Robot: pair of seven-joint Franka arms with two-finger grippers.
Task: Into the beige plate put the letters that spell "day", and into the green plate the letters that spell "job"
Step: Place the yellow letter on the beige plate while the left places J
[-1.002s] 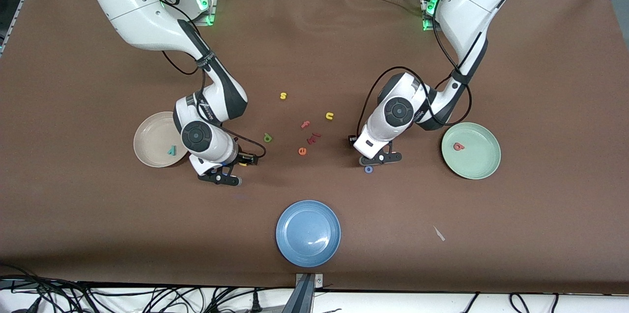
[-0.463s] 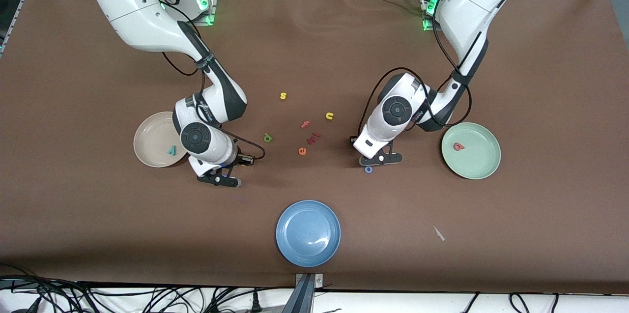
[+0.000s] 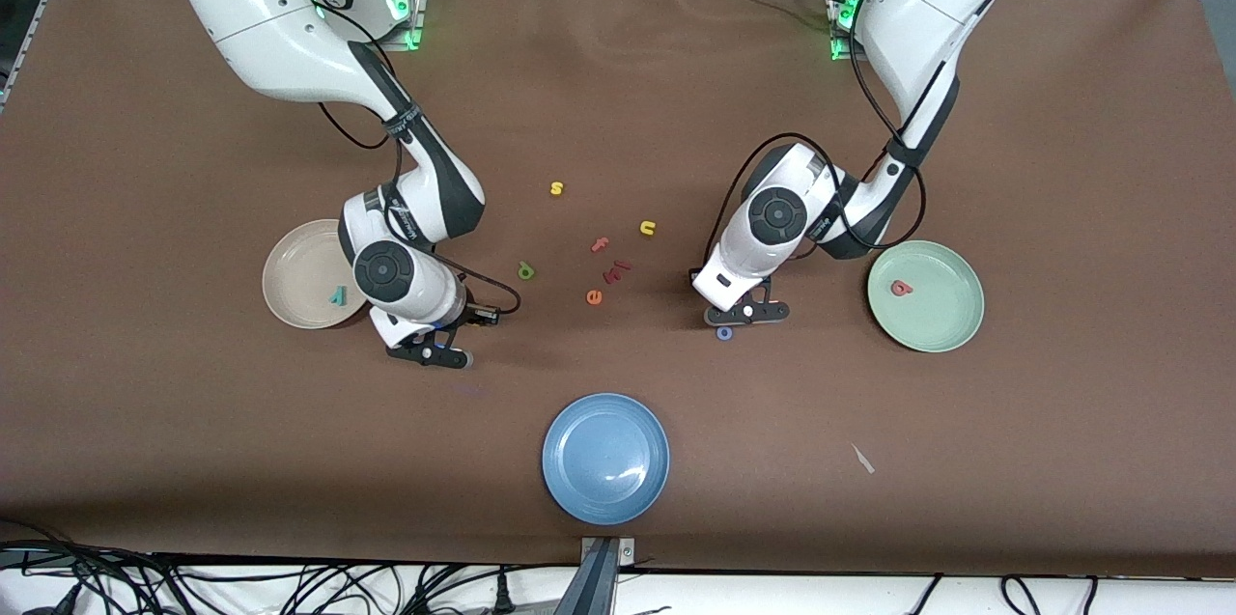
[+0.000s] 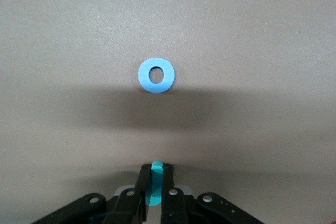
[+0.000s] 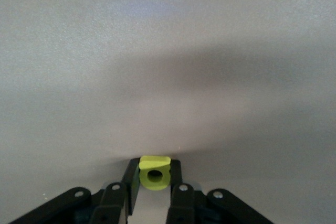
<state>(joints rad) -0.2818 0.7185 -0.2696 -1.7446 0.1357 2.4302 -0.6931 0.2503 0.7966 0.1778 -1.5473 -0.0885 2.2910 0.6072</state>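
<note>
Pincers are both down at the counter point(image 3: 193, 422), each clamped on a small foam letter. The left pincer point(image 4: 154, 203) grips a teal letter point(image 4: 155, 182) edge-on between its fingers, so its shape cannot be told; in the front view this pincer point(image 3: 745, 313) sits low on the brown surface. Just beside its tips, nearer the front camera, the blue o point(image 3: 723, 333) lies flat and apart from the fingers. Toward the left arm's end of the counter from this pincer is the green plate point(image 3: 956, 330), with the salmon-pink b point(image 3: 900, 288) lying in it.

The right pincer point(image 5: 153, 192) is closed on a yellow letter with a closed loop point(image 5: 154, 173), held upright between the pads; in the front view that pincer point(image 3: 431, 353) is low on the counter. Just beside it, toward the right arm's end, stands the beige plate point(image 3: 290, 263), holding the teal y point(image 3: 337, 295). Between the two pincers, farther from the front camera, lies the dark green letter point(image 3: 525, 270). The blue plate point(image 3: 605, 489) sits well nearer the front camera than both pincers.
</note>
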